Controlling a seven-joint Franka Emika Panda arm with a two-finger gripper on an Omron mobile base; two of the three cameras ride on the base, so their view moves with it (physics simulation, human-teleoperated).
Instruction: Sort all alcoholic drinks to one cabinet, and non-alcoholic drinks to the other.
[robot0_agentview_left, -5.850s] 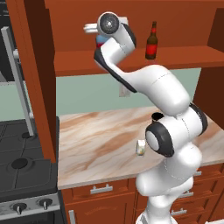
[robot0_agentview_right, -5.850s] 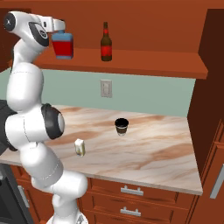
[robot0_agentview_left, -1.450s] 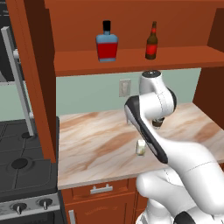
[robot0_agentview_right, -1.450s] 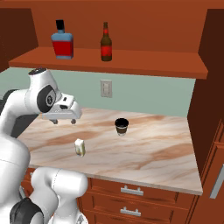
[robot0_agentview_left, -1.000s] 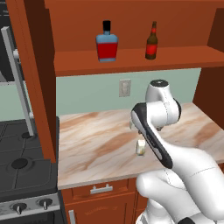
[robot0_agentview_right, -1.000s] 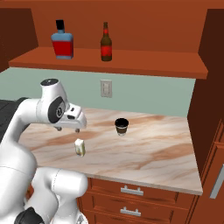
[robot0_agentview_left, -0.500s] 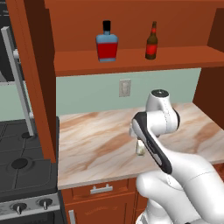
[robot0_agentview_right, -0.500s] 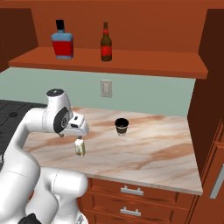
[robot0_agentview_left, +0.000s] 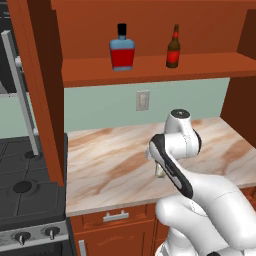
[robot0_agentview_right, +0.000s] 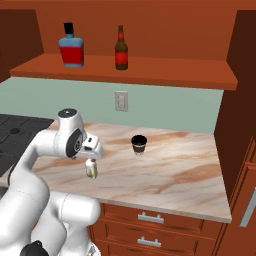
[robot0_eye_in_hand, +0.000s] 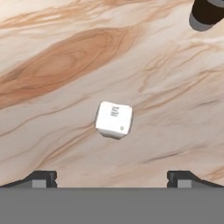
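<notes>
A small cream-white carton (robot0_eye_in_hand: 114, 119) stands on the marble counter (robot0_agentview_right: 170, 175), directly under my gripper (robot0_eye_in_hand: 111, 179). The gripper is open, with fingertips (robot0_eye_in_hand: 41, 178) wide on either side and nothing between them. In the right base view the gripper (robot0_agentview_right: 91, 156) hovers just above the carton (robot0_agentview_right: 91, 169). In the left base view the carton (robot0_agentview_left: 160, 171) peeks out beneath the hand. The dark-brown cup (robot0_agentview_right: 139, 145) with its black lid stands further along the counter, also seen as the cup (robot0_eye_in_hand: 206, 13). The squat red bottle (robot0_agentview_right: 71, 47) and slim brown bottle (robot0_agentview_right: 121, 50) stand upright on the cabinet shelf (robot0_agentview_right: 165, 67).
A black stove (robot0_agentview_left: 22, 187) adjoins the counter on the left, past a wooden cabinet side panel (robot0_agentview_left: 37, 85). A wall outlet (robot0_agentview_right: 120, 101) is set in the green backsplash. Drawer units with metal handles (robot0_agentview_right: 150, 217) run under the counter. A tall wooden wall (robot0_agentview_right: 242, 100) closes the right end.
The hand has come down from mid-height over the counter to just above the carton, still open. The red bottle, at the hand several seconds ago, now stands free on the shelf.
</notes>
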